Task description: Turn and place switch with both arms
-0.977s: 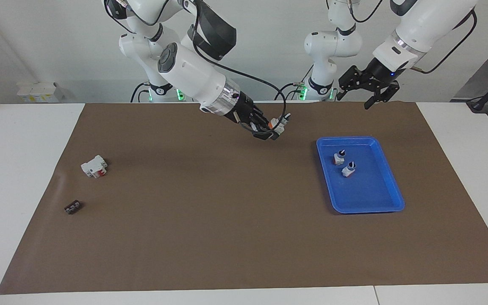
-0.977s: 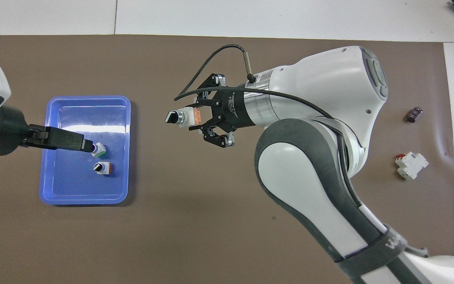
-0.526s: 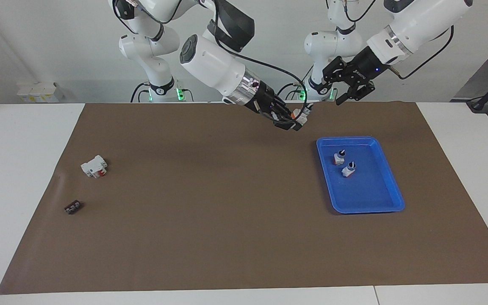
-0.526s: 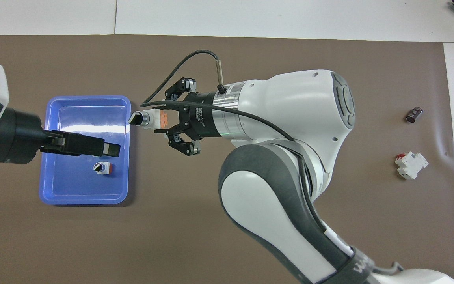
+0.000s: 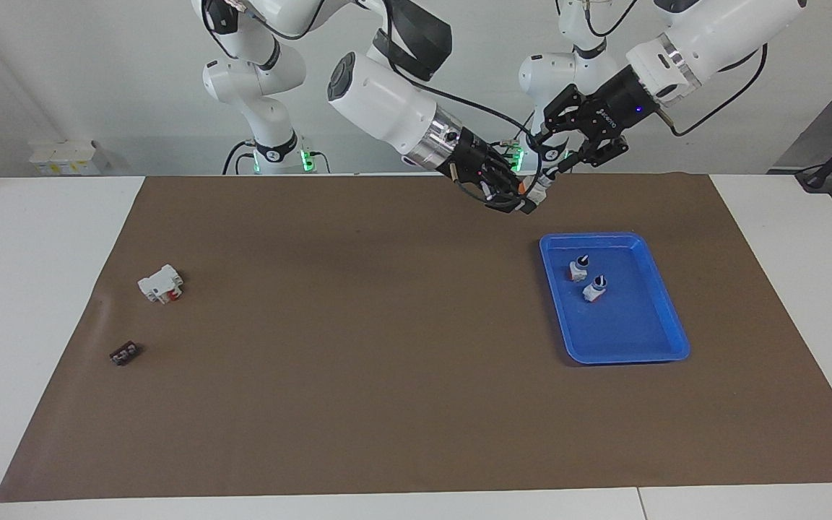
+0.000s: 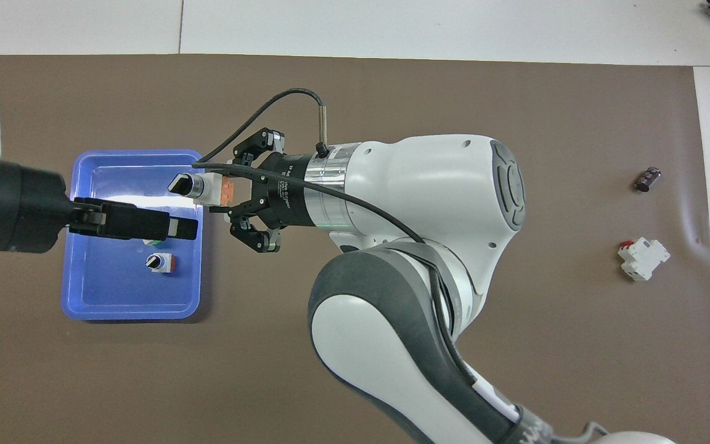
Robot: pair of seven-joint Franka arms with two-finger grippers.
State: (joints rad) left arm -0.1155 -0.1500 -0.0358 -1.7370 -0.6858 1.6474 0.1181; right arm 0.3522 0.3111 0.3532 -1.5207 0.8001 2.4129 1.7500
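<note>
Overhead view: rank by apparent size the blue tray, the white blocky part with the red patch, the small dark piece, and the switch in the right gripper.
1. blue tray
2. white blocky part and held switch: look alike, and the switch is raised toward the camera in the right gripper, so unranked
3. small dark piece

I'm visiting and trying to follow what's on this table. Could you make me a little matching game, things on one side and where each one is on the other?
Things:
1. switch
2. blue tray
3. white blocky part
4. small dark piece

Places:
A. toward the left arm's end of the table
B. held in the right gripper
C. beside the white blocky part, farther from the robots
D. toward the right arm's end, nearer the robots than the dark piece

Pairs: 1-B, 2-A, 3-D, 4-C
</note>
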